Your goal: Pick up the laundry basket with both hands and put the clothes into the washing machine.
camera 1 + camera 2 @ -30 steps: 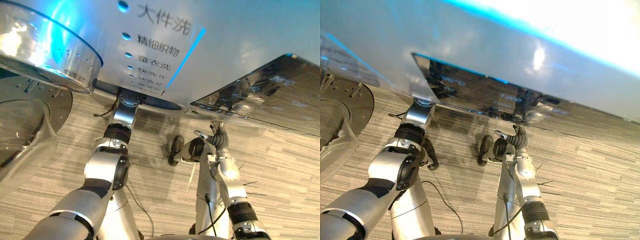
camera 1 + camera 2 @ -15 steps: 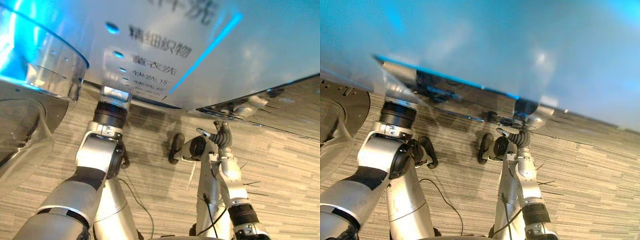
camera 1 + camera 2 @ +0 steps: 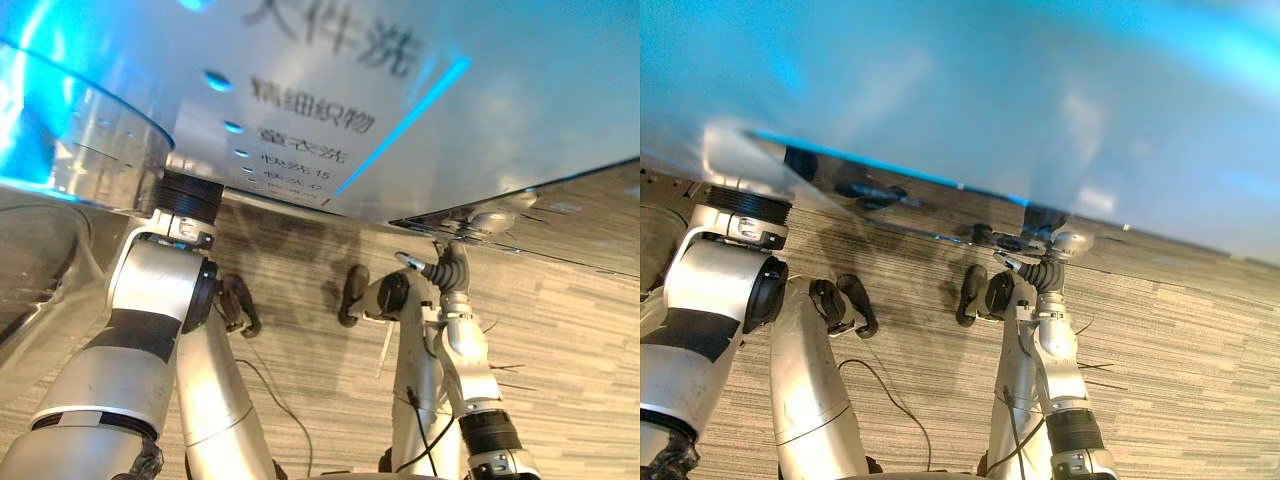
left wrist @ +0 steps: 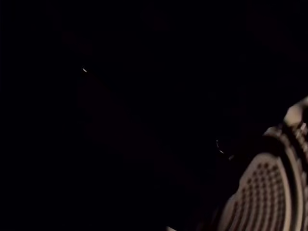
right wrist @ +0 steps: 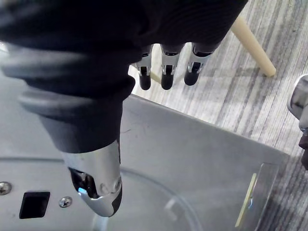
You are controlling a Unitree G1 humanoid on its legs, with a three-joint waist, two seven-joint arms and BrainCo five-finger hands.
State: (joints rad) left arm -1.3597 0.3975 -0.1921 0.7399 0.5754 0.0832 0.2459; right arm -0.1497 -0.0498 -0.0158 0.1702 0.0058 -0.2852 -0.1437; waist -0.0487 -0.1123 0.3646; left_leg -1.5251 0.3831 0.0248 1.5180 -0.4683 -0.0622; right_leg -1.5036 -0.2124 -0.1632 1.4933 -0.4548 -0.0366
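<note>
Fingers (image 5: 167,77) of the right hand (image 5: 110,43) hang straight and empty in front of the washing machine (image 5: 202,144). Left arm (image 3: 150,300) runs under the panel (image 3: 330,120); left hand is opening, and the laundry basket's place cannot be told. Best to confirm clothes are inside before drawing back.

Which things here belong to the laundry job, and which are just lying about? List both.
Job: washing machine; its glass door; right hand, open and empty.
Lying about: pale wooden leg; carpet floor.
</note>
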